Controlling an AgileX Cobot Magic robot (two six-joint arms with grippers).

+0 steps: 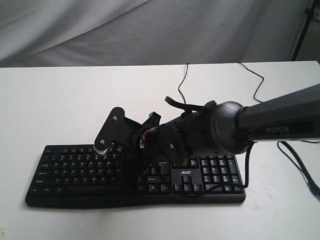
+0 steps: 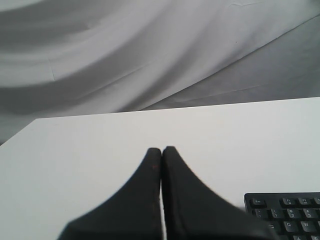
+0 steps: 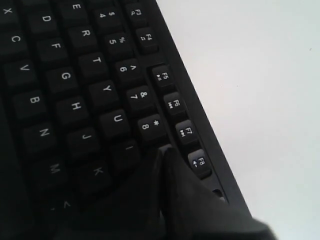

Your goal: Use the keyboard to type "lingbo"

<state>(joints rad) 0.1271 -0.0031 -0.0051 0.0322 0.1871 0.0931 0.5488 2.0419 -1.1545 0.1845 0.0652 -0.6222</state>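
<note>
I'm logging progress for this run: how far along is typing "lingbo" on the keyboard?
Done: cannot tell; no screen is in view to show typed letters. In hand: the right claw, shut, points its tip beside the I key of the keyboard, the second letter. Left: probably n, g, b, o. The left claw, shut, hangs over the table beside the keyboard.

looks like a robot lab: white table (image 1: 50,100), draped grey cloth backdrop (image 1: 100,30), piper-branded arm (image 1: 280,122).

Wide black keyboard (image 1: 75,172), white legends, flat on white table
</note>
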